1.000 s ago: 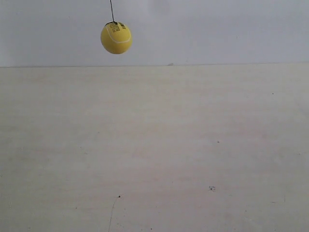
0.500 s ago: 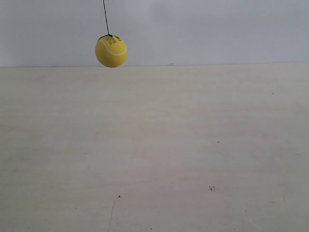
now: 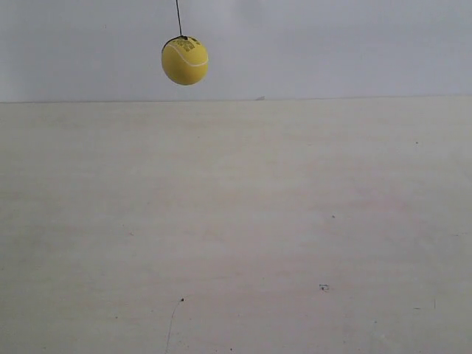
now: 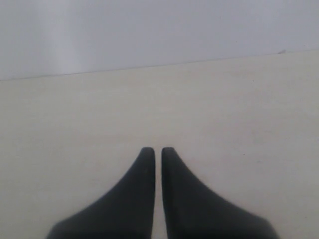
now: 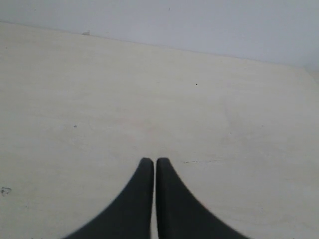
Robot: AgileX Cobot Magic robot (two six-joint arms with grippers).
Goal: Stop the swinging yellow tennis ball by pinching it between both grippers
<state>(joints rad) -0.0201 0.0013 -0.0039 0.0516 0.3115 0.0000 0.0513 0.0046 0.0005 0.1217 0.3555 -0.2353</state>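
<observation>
exterior view shows the pale desk (image 3: 295,221) and no arms, the left gripper (image 4: 157,150) and right gripper (image 5: 155,161) sit low with fingers pressed together, and the yellow tennis ball (image 3: 185,60) hangs high on its string (image 3: 178,16), so both should likely rise and close from opposite sides together.

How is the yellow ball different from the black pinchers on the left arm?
The yellow tennis ball is round and yellow; the left gripper is black, with two pointed fingers almost together. The ball hangs in the air from a thin string; the gripper points out over the table. The ball shows only in the exterior view, the gripper only in its wrist view. Shared: neither touches the other.
</observation>
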